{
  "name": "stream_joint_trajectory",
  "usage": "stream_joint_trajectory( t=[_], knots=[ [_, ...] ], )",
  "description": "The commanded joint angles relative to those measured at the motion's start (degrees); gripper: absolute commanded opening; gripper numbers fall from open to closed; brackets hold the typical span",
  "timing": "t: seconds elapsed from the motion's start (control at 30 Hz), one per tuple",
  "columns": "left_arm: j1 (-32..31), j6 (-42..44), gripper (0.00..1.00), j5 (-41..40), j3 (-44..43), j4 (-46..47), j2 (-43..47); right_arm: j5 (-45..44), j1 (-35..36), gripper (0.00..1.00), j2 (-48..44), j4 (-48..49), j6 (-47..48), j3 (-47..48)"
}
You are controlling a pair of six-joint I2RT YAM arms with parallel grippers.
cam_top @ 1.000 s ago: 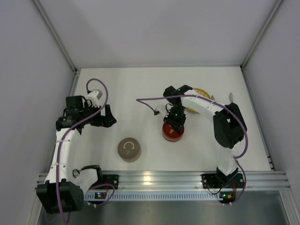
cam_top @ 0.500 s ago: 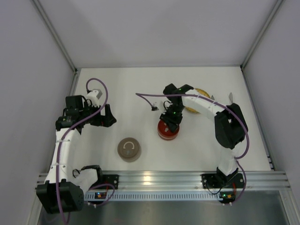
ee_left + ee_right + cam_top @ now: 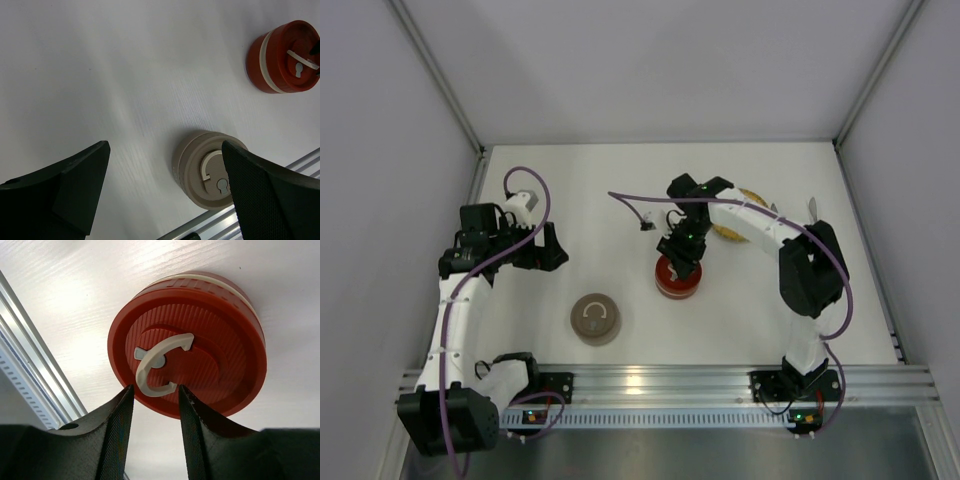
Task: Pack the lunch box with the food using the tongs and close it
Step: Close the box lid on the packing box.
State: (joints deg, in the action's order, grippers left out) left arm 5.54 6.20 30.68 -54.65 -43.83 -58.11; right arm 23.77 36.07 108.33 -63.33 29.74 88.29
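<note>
A red round lunch box (image 3: pixel 678 284) with its lid on stands mid-table. My right gripper (image 3: pixel 681 252) hangs right over it. In the right wrist view the jaws (image 3: pixel 156 390) are open a little, and the lid's white ring handle (image 3: pixel 161 365) lies just beyond the fingertips, not pinched. A tan lidded lunch box (image 3: pixel 595 319) stands nearer the front. My left gripper (image 3: pixel 556 250) is wide open and empty at the left, above bare table. A slim silver piece (image 3: pixel 813 206), possibly the tongs, lies at the far right. The food is hidden behind the right arm.
A yellow plate (image 3: pixel 748 194) peeks out behind the right forearm at the back right. The left wrist view shows the tan box (image 3: pixel 205 170), the red box (image 3: pixel 280 55) and the aluminium front rail (image 3: pixel 305 160). White walls enclose the table.
The red box and my right gripper shifted slightly left, then the right jaws widened off the lid's white handle. The left arm has not moved.
</note>
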Motion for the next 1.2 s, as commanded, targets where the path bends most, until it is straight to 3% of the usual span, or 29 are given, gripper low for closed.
stream_joint_trajectory(
  t=[0.0, 0.43, 1.17],
  knots=[
    [0.3, 1.2, 0.98, 1.6, -1.9, 0.7, 1.2, 1.8, -0.6, 0.41, -1.6, 2.2, -0.1, 2.9],
    [0.3, 1.2, 0.98, 1.8, -2.1, 0.8, 1.1, 2.1, -0.5, 0.43, -3.2, 4.5, -1.3, 2.9],
    [0.3, 1.2, 0.98, 1.8, -1.9, 0.4, 1.4, -4.8, 3.5, 0.43, -7.3, 14.3, -2.1, -6.2]
  ],
)
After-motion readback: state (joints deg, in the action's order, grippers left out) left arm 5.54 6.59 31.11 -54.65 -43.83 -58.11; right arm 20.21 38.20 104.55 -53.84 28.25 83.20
